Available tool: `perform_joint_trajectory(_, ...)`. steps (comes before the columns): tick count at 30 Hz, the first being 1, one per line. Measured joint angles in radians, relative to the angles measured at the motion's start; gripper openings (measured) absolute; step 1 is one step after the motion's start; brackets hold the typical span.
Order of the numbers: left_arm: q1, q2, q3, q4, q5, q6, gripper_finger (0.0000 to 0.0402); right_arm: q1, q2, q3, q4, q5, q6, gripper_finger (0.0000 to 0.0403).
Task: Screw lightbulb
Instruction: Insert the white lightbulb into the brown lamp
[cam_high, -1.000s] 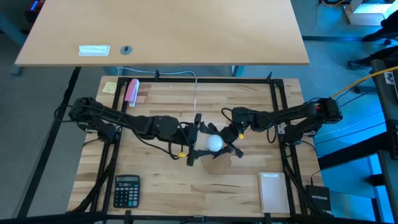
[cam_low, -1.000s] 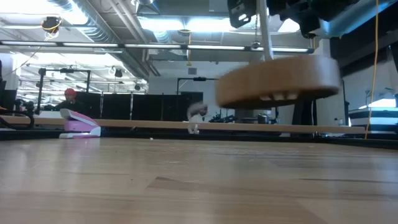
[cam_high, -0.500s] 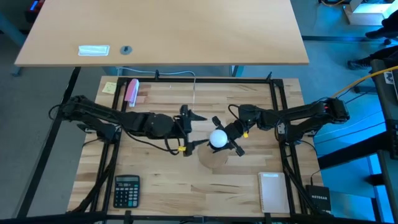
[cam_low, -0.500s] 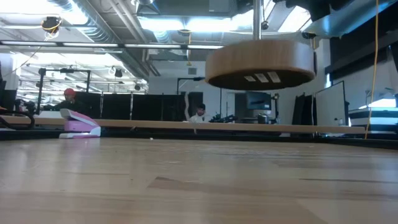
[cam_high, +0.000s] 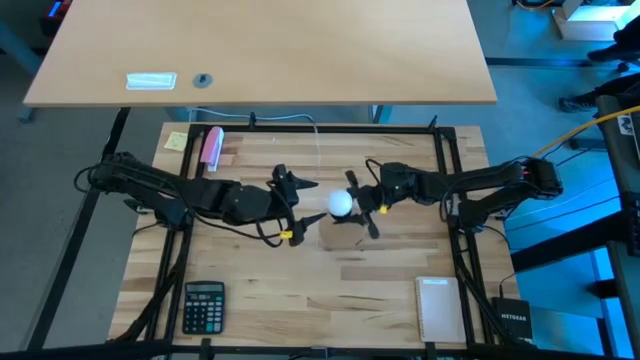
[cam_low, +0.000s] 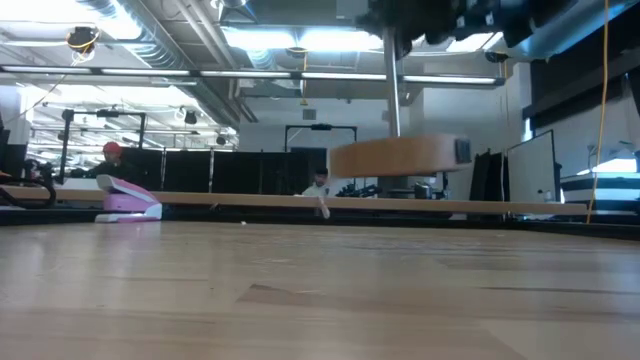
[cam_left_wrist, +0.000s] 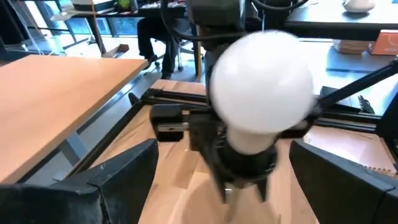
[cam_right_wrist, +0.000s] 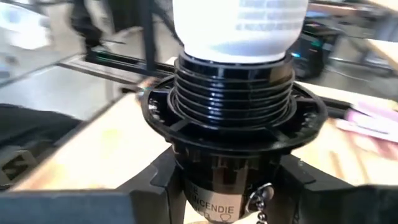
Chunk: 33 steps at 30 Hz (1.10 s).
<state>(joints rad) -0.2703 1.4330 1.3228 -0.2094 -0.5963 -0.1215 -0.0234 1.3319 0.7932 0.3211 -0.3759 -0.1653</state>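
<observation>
- Nearest the front edge of the wooden table (cam_high: 330, 300), a black calculator (cam_high: 203, 306) lies at the left corner and a pale notebook (cam_high: 437, 308) at the right corner; the broad strip of bare wood between them is free.
- Toward the middle, the round wooden disc (cam_low: 400, 157) hangs clear of the tabletop, tilted nearly edge-on in the low view, with open air under it.
- On a thin pole rising from that disc stands the black threaded socket (cam_right_wrist: 233, 118), and the right gripper (cam_high: 368, 203) is clamped around the socket's lower body, one dark finger on each side in the right wrist view.
- The white lightbulb (cam_high: 341, 203) sits with its base down in the socket's mouth, at the table's centre, between the two grippers.
- The left gripper (cam_high: 292, 205) is just left of the bulb, its fingers (cam_left_wrist: 118, 180) spread wide and apart from the globe, which shows between them with a gap on either side.
- Both arms reach in from the table's side edges, leaving the wood behind and in front of them unoccupied.
- Farther back, near the far-left corner, a pink stapler (cam_high: 212, 148) lies beside a yellow sticky note (cam_high: 176, 141), well apart from the grippers.
- Beyond the far edge stands a second, larger desk (cam_high: 270, 50) with a small silvery item (cam_high: 151, 81) on it.
- Deep in the room, the low view shows a seated person (cam_low: 318, 184).
</observation>
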Motion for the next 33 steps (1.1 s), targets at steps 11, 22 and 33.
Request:
perform_joint_trajectory(11, 0.004, 0.015, 0.002, 0.017, -0.128, -0.075, 0.0350, -0.029, 0.084, -0.046, 0.166, 0.285, 0.090, 0.0149)
perform_joint_trajectory(22, 0.019, 0.071, 0.003, 0.094, -0.352, -0.235, 0.0350, -0.029, 0.132, -0.048, 0.199, 0.374, 0.143, 0.0149)
perform_joint_trajectory(33, 0.044, 0.187, 0.003, 0.299, -0.368, -0.088, 0.0350, -0.029, 0.132, -0.048, 0.196, 0.376, 0.146, 0.0149)
